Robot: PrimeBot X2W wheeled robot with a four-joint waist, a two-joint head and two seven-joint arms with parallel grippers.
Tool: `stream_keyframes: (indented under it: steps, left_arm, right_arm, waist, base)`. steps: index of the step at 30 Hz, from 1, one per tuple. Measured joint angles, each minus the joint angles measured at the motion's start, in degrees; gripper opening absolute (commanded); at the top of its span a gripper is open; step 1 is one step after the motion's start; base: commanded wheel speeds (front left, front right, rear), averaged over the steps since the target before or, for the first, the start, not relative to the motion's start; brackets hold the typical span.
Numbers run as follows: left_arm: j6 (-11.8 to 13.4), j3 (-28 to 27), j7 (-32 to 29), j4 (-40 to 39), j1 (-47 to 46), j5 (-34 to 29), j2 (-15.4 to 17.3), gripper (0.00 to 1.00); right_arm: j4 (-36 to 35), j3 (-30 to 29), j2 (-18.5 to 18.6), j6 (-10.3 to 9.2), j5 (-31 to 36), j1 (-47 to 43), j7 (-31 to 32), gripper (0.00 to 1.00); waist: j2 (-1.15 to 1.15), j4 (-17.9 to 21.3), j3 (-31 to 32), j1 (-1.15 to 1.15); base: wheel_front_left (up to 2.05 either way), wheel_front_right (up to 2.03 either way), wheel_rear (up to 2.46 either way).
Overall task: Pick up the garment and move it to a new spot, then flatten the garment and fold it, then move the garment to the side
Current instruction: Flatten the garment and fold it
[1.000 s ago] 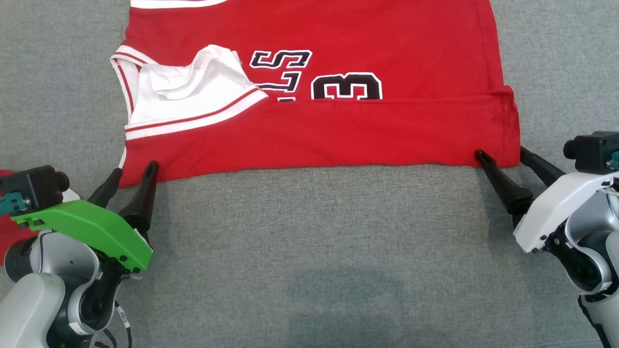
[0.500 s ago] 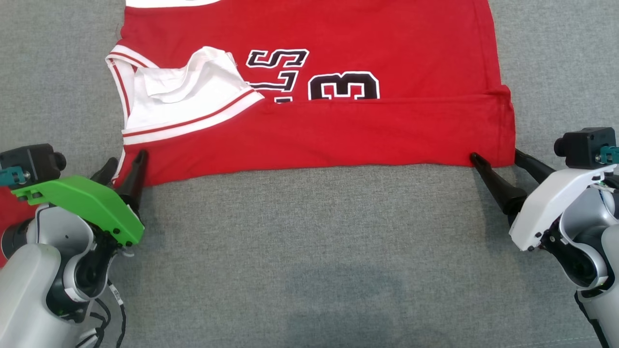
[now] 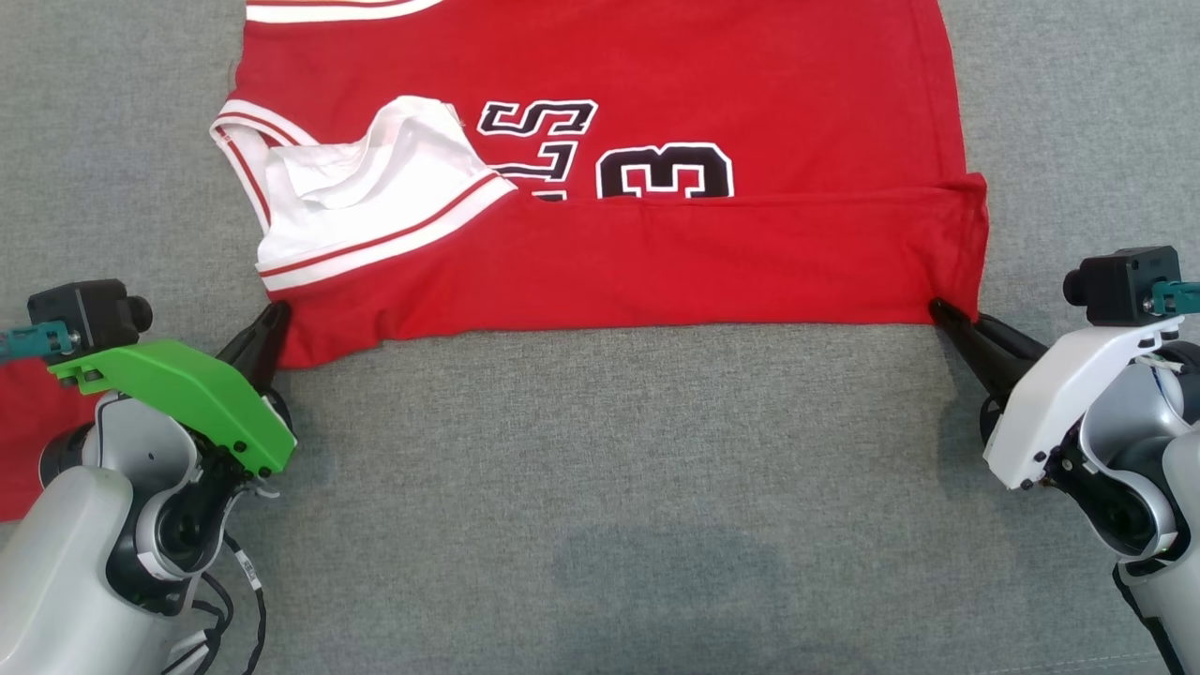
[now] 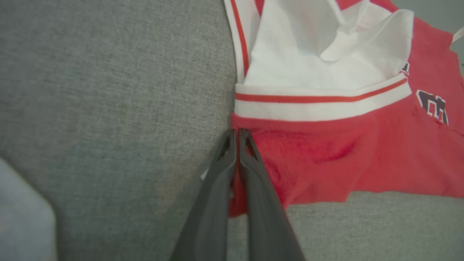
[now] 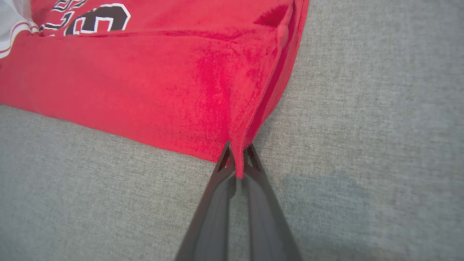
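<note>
The garment (image 3: 609, 253) is a red jersey with white trim and black lettering, lying spread on the grey surface with its near part folded over. My left gripper (image 3: 278, 314) is shut on the garment's near left corner (image 4: 253, 145), just below the white armhole band (image 4: 319, 105). At the other end my right gripper (image 3: 940, 309) is shut on the near right corner, where the red cloth (image 5: 232, 119) bunches into a point between the fingers (image 5: 223, 170).
Grey fabric surface (image 3: 609, 506) stretches from the jersey's near edge toward me. A patch of another red cloth (image 3: 28, 441) shows at the left edge behind my left arm.
Both grippers went from open, straddling the garment's near corners, to shut on them. The left corner has been pulled slightly to the right.
</note>
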State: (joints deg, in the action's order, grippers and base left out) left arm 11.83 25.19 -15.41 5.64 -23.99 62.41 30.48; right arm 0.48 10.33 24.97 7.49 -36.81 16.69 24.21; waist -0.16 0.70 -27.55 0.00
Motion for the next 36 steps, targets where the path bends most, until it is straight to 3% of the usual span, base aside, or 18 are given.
stream_keyframes:
  steps: [8, 14, 21, 26, 31, 36]
  left_arm:
    - [-0.8, -0.9, -0.9, -0.8, 1.6, 1.8, 1.5, 0.00]
    - [-1.0, -1.4, -4.6, -6.9, 5.2, 4.8, 4.4, 0.00]
    - [1.2, -3.4, -6.7, -16.7, 10.4, 7.1, 7.9, 0.00]
    - [3.1, -4.8, -5.6, -24.5, 17.3, 8.6, 9.1, 0.00]
    - [4.1, -5.0, -3.4, -28.1, 22.9, 9.0, 8.8, 0.00]
    - [3.5, -2.9, -2.1, -24.0, 21.2, 7.8, 5.7, 0.00]
  right_arm:
    - [-0.1, 0.6, 2.4, 0.00, -2.0, -0.7, 0.3, 0.00]
    - [-1.6, -1.6, 5.3, 0.01, -6.0, -2.4, 2.9, 0.00]
    - [-4.5, -6.8, 9.9, 0.05, -9.8, -7.6, 9.2, 0.00]
    - [-8.0, -10.7, 11.1, 0.05, -11.7, -13.3, 13.2, 0.00]
    - [-10.3, -14.8, 10.1, 0.05, -12.4, -18.0, 14.8, 0.00]
    - [-9.8, -14.5, 7.8, 0.04, -10.5, -19.1, 14.4, 0.00]
  waist:
    - [0.00, -0.2, 1.4, 0.00]
    - [0.00, -0.1, 3.2, 0.00]
    - [0.00, 0.0, 4.5, 0.00]
    - [0.00, 0.2, 4.8, 0.00]
    - [0.00, 0.1, 4.4, 0.00]
    - [0.00, -0.4, 3.6, 0.00]
  base:
    - [0.00, 0.00, 0.00]
    - [0.00, 0.00, 0.00]
    - [0.00, 0.00, 0.00]
    - [0.00, 0.00, 0.00]
    - [0.00, 0.00, 0.00]
    - [0.00, 0.00, 0.00]
